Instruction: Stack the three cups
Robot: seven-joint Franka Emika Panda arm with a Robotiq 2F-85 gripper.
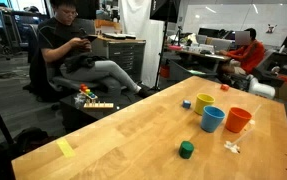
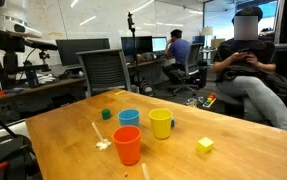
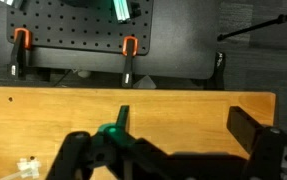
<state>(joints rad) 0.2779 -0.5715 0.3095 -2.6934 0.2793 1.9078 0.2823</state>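
Gripper (image 3: 158, 135) seen spread open, nothing held. Counted unstacked: one orange-red cup (image 2: 128, 146), one yellow cup (image 2: 160, 123), one blue cup (image 2: 129, 118) — three total; one green block (image 1: 186, 149) noted.

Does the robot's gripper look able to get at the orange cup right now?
Probably yes. The orange cup stands upright in the open beside the blue cup, nothing over it. The gripper, jaws apart, shows at the far left of the second exterior view, and in the wrist view with no cup in sight, so its exact distance is unclear.
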